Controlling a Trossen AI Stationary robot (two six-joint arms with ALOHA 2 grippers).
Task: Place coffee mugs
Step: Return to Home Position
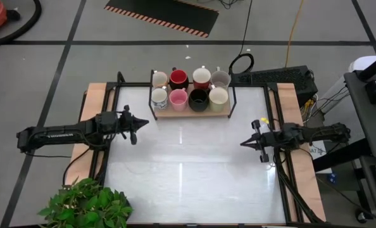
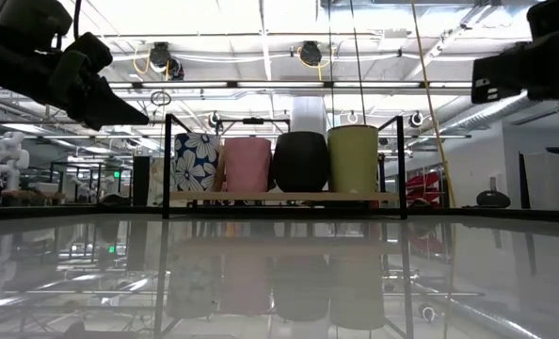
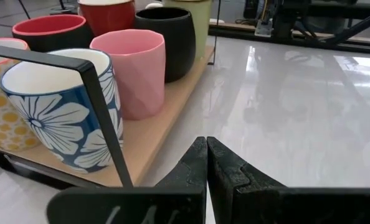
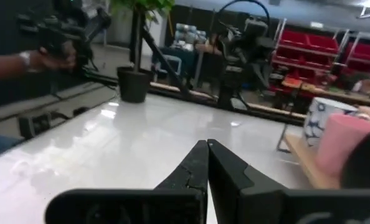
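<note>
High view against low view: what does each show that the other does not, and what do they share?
Only the high view shows the back-row mugs and the potted plant. Only the low view shows the room behind the table. Both show the rack, the floral mug, the pink mug, the black mug, the pale green mug, the left arm and the right arm.

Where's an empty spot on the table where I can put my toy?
The white table is bare in the middle, between the left gripper and the right gripper, in front of the shelf. The shelf itself is crowded: eight mugs fill it.
</note>
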